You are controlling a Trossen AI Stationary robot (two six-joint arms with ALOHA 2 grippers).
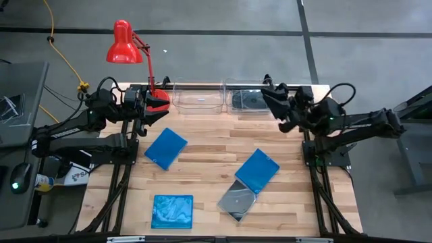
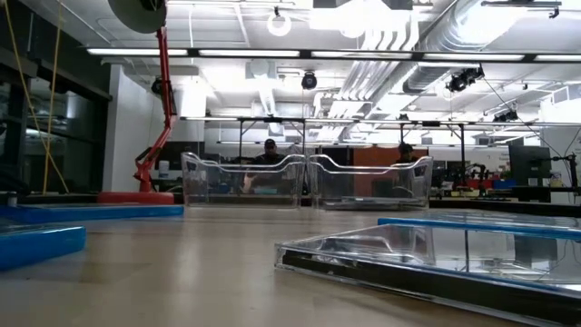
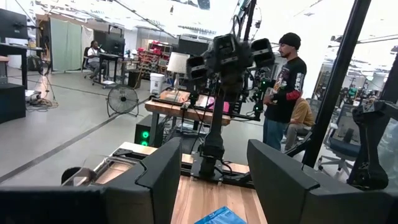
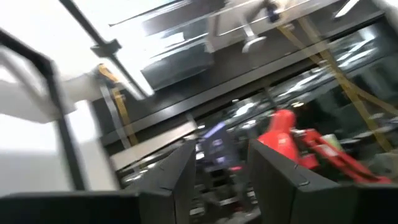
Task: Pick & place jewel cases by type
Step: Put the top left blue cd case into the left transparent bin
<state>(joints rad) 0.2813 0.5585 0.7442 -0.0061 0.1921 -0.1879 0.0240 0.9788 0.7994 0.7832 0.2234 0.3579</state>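
Three blue jewel cases lie flat on the table: one left of centre (image 1: 166,148), one near the near edge (image 1: 172,210), and one right of centre (image 1: 257,170). The last overlaps the far corner of a smoky clear case (image 1: 237,200), which fills the foreground of the low view (image 2: 427,259). Something dark lies in the right clear bin (image 1: 246,100); the left bin (image 1: 198,98) looks bare. My left gripper (image 3: 211,177) is open and raised at the far left, by the lamp base. My right gripper (image 4: 221,168) is mostly closed, above the table's far right by the right bin.
A red desk lamp (image 1: 128,44) stands at the far left corner, close to my left gripper. Both bins sit side by side along the far edge (image 2: 304,182). People are in the room beyond the table (image 3: 286,87). Bare wood shows in the table's middle (image 1: 209,152).
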